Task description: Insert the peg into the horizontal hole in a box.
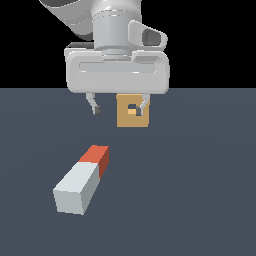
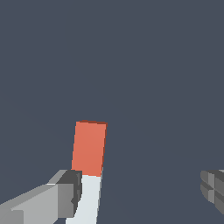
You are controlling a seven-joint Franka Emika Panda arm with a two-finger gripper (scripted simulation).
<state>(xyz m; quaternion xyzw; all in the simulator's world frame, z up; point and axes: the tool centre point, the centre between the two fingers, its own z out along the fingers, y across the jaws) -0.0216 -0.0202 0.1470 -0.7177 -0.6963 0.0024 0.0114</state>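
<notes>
The peg (image 1: 82,179) lies flat on the dark floor, a pale grey-white bar with its red-orange end pointing away toward the box. The tan box (image 1: 133,111) stands behind it, its small square hole (image 1: 132,109) facing the camera. My gripper (image 1: 120,107) hangs open above the floor, nearer the camera than the box, with nothing between its fingers; one fingertip overlaps the box's face in the exterior view. In the wrist view the peg (image 2: 89,164) runs along the inner side of one finger (image 2: 65,197); whether they touch is unclear. The other finger (image 2: 213,188) stands far off.
Only the flat dark grey floor (image 1: 200,200) surrounds the peg and the box. The arm's white hand (image 1: 117,67) hides the space just above the box.
</notes>
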